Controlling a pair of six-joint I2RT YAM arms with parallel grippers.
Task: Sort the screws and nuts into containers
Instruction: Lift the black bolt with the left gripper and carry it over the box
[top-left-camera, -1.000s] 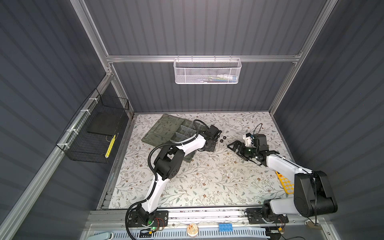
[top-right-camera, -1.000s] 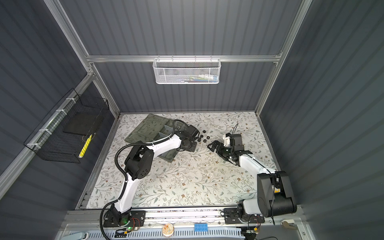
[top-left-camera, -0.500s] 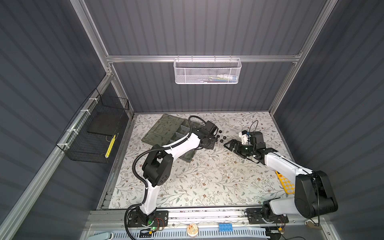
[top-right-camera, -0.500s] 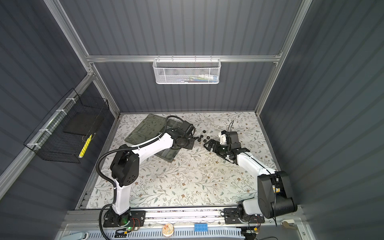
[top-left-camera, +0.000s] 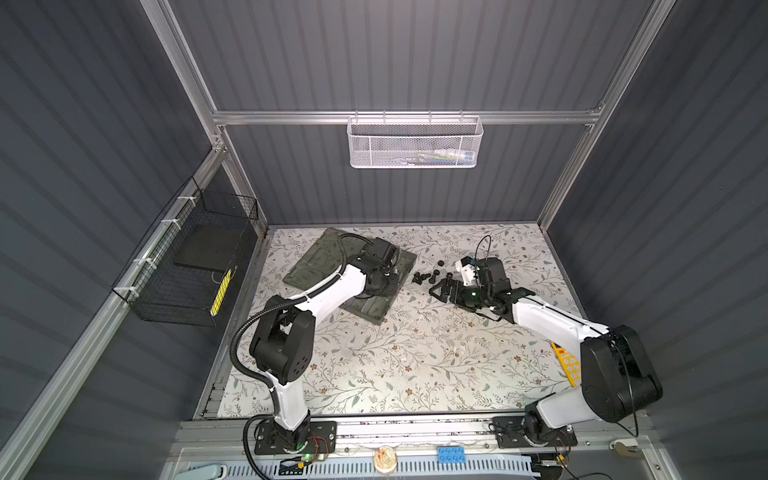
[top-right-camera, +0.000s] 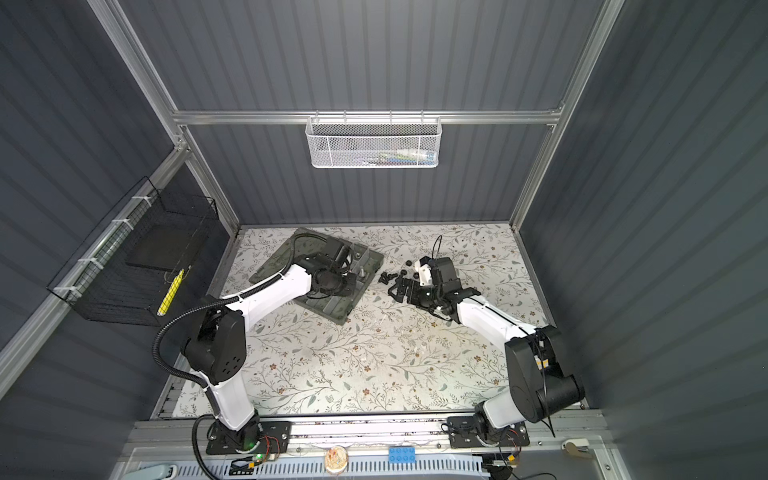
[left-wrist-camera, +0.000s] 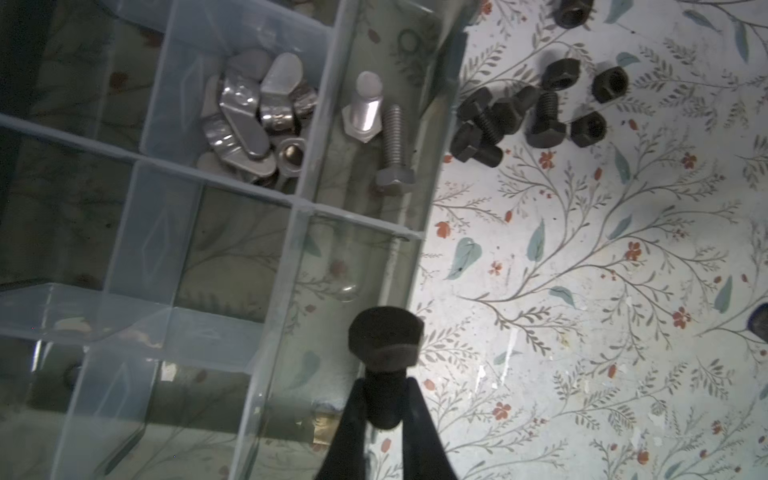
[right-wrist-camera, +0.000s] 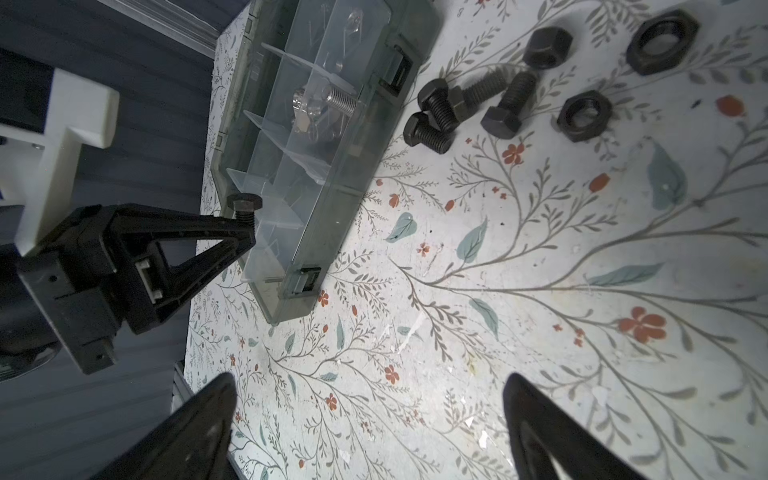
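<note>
My left gripper (left-wrist-camera: 384, 399) is shut on the shank of a black screw (left-wrist-camera: 386, 336), held over the edge of the grey-green organizer box (top-left-camera: 316, 266) on the side facing the pile. Of the containers, one compartment holds silver winged nuts (left-wrist-camera: 249, 120) and its neighbour holds two silver screws (left-wrist-camera: 374, 124). Loose black screws (left-wrist-camera: 486, 124) and black nuts (left-wrist-camera: 609, 85) lie on the floral table just beside the box, showing in a top view as a small dark pile (top-left-camera: 424, 277). My right gripper (right-wrist-camera: 370, 386) is open and empty, low over the table close to that pile (top-right-camera: 388, 277).
A white mesh basket (top-left-camera: 413, 143) hangs on the back wall. A black wire basket (top-left-camera: 187, 270) hangs on the left wall. A yellow object (top-left-camera: 567, 368) lies at the table's right edge beside the right arm. The box lid (top-right-camera: 282, 257) lies open to the far left.
My left gripper has moved left from the pile to over the box, still holding the black screw. The right gripper has moved left, closer to the pile, staying open.
</note>
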